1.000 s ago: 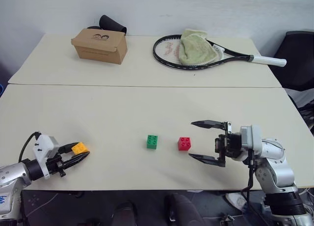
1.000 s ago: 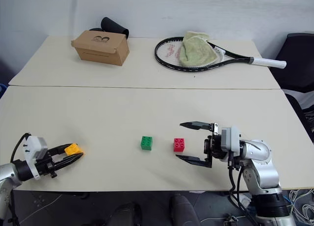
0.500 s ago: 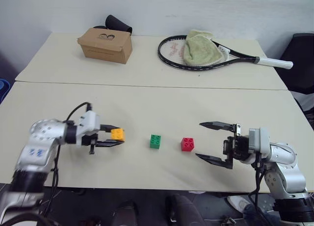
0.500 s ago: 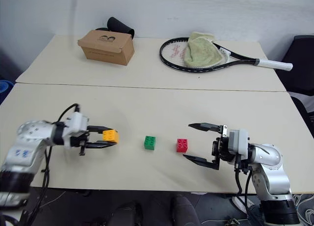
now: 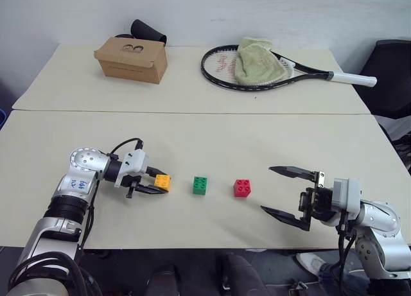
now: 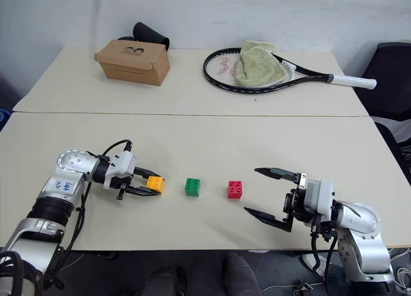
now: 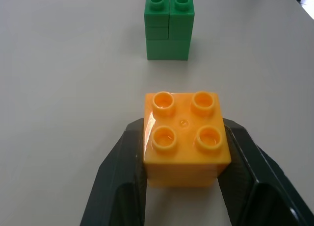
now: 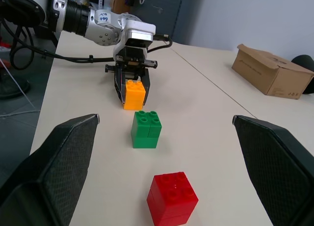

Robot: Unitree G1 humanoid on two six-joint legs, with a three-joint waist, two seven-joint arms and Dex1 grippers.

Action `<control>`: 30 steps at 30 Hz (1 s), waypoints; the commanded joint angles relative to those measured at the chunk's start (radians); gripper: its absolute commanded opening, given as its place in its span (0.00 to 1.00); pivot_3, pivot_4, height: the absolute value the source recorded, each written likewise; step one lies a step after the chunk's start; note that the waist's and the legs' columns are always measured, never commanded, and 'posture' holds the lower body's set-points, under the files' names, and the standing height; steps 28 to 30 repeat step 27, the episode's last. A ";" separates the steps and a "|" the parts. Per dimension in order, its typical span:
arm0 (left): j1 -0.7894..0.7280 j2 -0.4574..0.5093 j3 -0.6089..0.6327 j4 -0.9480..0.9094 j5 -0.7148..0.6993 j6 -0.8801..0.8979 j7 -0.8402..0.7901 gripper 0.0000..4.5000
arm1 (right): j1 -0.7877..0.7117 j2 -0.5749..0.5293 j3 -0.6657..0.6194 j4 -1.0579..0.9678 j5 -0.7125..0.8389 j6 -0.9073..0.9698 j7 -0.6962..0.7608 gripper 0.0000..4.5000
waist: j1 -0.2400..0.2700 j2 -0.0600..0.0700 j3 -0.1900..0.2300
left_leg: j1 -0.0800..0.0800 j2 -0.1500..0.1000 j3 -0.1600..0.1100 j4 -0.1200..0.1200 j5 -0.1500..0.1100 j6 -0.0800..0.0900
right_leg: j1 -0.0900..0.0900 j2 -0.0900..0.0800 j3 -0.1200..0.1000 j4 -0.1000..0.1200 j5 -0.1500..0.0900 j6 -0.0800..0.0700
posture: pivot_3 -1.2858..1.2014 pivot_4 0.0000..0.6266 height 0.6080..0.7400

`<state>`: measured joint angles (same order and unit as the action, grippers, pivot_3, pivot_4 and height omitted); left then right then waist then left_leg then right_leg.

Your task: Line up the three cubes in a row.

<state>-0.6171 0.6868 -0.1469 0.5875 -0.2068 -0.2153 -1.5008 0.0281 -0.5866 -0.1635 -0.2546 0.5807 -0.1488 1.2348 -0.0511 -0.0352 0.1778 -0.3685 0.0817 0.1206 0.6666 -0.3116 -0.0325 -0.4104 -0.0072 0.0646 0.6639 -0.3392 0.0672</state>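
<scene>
The left end effector is clenched on the yellow-orange cube, studs up, just over the bench near its front edge. The green cube sits just beside it at its 3 o'clock, and the red cube lies further along at 3 o'clock, the three roughly in one line. The right end effector hangs spread wide and grasping nothing, off at the red cube's 4 o'clock and apart from it.
</scene>
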 commanded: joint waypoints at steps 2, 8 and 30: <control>-0.003 0.028 0.022 0.011 -0.002 -0.011 -0.033 0.55 | 0.000 -0.012 -0.023 -0.013 0.013 -0.024 0.006 1.00 | -0.001 0.000 0.000 | 0.000 0.000 0.000 0.000 0.000 0.000 | 0.000 0.000 0.000 0.000 0.000 0.000 | 0.52 0.24 1.00; 0.104 0.143 0.103 -0.100 -0.070 0.011 -0.053 0.94 | -0.013 -0.037 -0.051 0.014 0.034 -0.023 0.039 1.00 | -0.006 0.000 0.000 | 0.000 0.002 0.000 -0.001 0.000 0.000 | 0.000 0.000 0.000 0.000 0.000 0.000 | 0.52 0.24 1.00; 0.932 0.229 0.859 -0.642 -0.238 0.276 0.263 0.94 | -0.125 -0.279 -0.147 0.432 -0.014 -0.143 0.357 1.00 | -0.004 0.002 0.002 | 0.003 0.002 0.000 -0.002 -0.003 0.006 | 0.003 -0.003 0.008 -0.002 0.000 -0.001 | 0.52 0.24 1.00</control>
